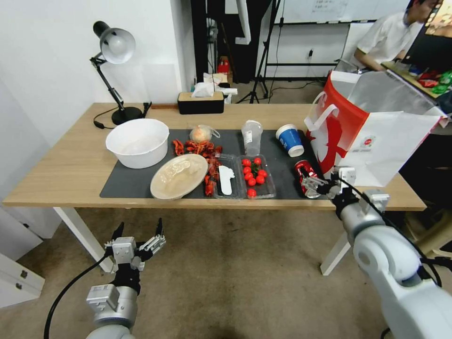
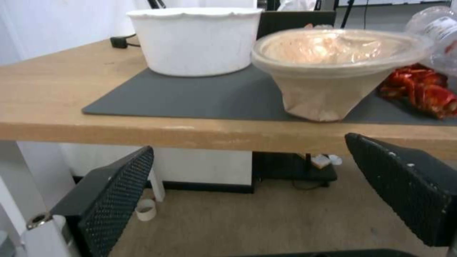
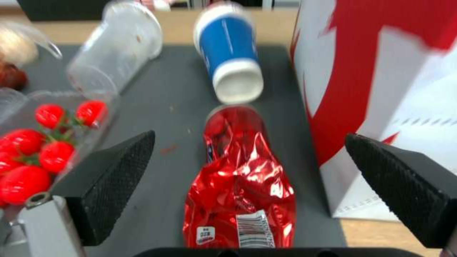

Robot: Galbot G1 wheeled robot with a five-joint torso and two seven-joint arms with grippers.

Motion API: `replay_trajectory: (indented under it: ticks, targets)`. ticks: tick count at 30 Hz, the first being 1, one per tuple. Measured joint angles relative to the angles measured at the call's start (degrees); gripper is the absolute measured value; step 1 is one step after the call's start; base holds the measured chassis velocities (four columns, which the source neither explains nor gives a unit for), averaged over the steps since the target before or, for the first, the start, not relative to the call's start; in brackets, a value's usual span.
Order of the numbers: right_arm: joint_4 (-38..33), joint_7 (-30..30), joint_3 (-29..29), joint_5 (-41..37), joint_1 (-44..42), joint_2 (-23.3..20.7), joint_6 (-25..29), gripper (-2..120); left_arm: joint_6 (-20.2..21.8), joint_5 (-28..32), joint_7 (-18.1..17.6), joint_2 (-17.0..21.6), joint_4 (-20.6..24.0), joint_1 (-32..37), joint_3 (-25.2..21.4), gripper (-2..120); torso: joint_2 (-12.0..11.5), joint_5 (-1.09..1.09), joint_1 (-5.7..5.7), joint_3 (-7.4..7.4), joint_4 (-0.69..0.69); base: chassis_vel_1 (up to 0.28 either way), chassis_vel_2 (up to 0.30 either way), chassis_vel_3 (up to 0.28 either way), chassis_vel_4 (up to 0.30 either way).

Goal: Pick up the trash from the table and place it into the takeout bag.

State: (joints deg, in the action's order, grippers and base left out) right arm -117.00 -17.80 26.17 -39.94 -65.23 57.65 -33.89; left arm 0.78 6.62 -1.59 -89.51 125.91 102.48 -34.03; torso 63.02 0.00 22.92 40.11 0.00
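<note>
A crushed red can (image 1: 304, 173) lies on the dark mat (image 1: 127, 186) at the table's (image 1: 61, 160) right front, beside the red-and-white takeout bag (image 1: 372, 127). My right gripper (image 1: 314, 183) is at the can, open. In the right wrist view the can (image 3: 238, 185) lies between its spread fingers (image 3: 114, 178), not clamped, with the bag (image 3: 381, 71) on one side. The blue cup (image 1: 289, 140) and clear cup (image 1: 252, 136) lie behind the can. A beige bowl (image 1: 179, 175) and knotted bag (image 1: 201, 133) are mid-mat. My left gripper (image 1: 139, 235) hangs open below the table's front edge.
A white bowl (image 1: 137, 141), a desk lamp (image 1: 113, 47) and a black tissue box (image 1: 200, 102) stand at the left and back. Red shells (image 1: 200, 148), a clear tray (image 1: 226, 181) and a tray of tomatoes (image 1: 254, 175) crowd the mat's middle.
</note>
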Motion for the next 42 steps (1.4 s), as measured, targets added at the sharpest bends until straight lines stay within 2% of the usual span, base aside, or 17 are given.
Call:
replay_trajectory:
  ticks: [8,11,14,35,37,39,40,42]
  targets:
    - [3.66,-8.14,-3.75,-7.75,6.17,-1.30,-5.04,100,-0.03,-0.53,-0.01,-0.16,-1.35,-1.02,-0.12,100,0.00,-0.01,0.00,0.00,0.00,0.000,0.000,0.000,0.000]
    - [4.24,-13.05,-5.41,-12.44,8.44,-0.94,-7.79,100,-0.08,-0.77,-0.09,-0.19,-2.02,-1.58,-0.12,100,0.00,-0.01,0.00,0.00,0.00,0.000,0.000,0.000,0.000]
    - [4.33,-14.72,-6.00,-13.23,8.81,-0.36,-8.35,100,-0.16,-0.79,-0.16,-0.08,-2.41,-1.82,-0.17,100,0.00,0.00,0.00,0.00,0.00,0.000,0.000,0.000,0.000]
    - [5.74,-18.33,-7.88,-15.74,9.07,1.58,-8.32,100,-1.20,-1.40,-0.35,0.71,-3.35,-2.30,-0.51,100,0.02,-0.02,0.00,-0.01,0.00,0.000,0.000,0.000,0.000]
    - [5.79,-18.92,-7.99,-15.76,8.77,2.03,-8.46,95,-1.20,-1.54,-0.44,0.90,-3.40,-2.32,-0.52,100,0.01,0.06,0.00,0.00,0.00,0.000,0.000,0.000,0.000]
    - [5.78,-18.99,-7.98,-15.76,8.75,2.07,-8.46,93,-1.20,-1.54,-0.44,0.90,-3.40,-2.33,-0.51,100,0.01,0.02,0.00,0.00,0.01,0.000,0.000,0.000,0.000]
    - [5.73,-19.27,-7.99,-15.81,8.55,2.23,-8.46,85,-1.21,-1.55,-0.46,0.94,-3.43,-2.32,-0.51,100,0.01,-0.02,0.00,0.00,0.00,0.000,0.000,0.000,0.000]
    - [5.63,-19.43,-7.94,-15.81,8.36,2.28,-8.45,82,-1.26,-1.55,-0.50,0.99,-3.44,-2.32,-0.51,100,0.01,0.02,0.01,-0.01,0.00,0.000,0.000,0.000,0.000]
